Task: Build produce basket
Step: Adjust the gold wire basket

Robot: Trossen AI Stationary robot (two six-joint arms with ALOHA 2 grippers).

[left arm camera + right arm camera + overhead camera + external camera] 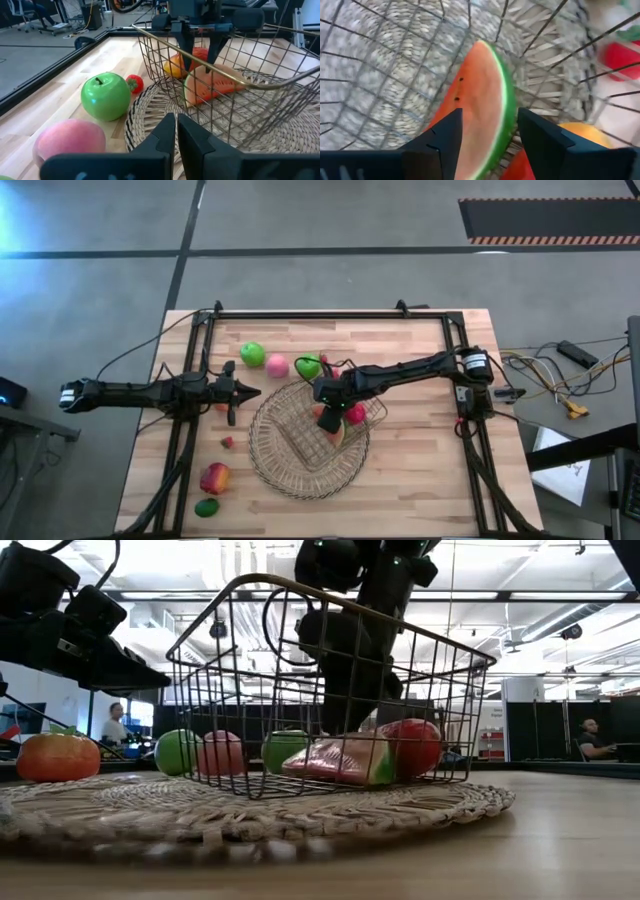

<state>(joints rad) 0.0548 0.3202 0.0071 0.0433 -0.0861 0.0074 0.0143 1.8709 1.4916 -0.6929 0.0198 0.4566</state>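
The dark wire basket (300,442) stands on a round woven mat (290,485). On its floor a watermelon slice (480,95) leans against a red-yellow fruit (175,65). My right gripper (490,130) reaches down into the basket, open, with a finger on either side of the slice's upper edge. On the wood behind the basket lie a green apple (252,354), a pink peach (277,366) and a second green apple (308,366). A strawberry (228,442), a red-yellow fruit (214,477) and a lime (206,507) lie at the near left. My left gripper (250,392) waits shut, left of the mat. My right gripper comes down steeply from above, its fingers (186,50) astride the watermelon slice's rind edge (200,70). I cannot tell whether they touch it. The slice rests on the basket floor, tilted against the red-yellow fruit.
A black metal frame (320,314) runs around the wooden table top. The basket's raised wire sides (260,85) surround my right gripper. Cables lie off the table's right side. Bare wood shows right of the mat and along the near edge.
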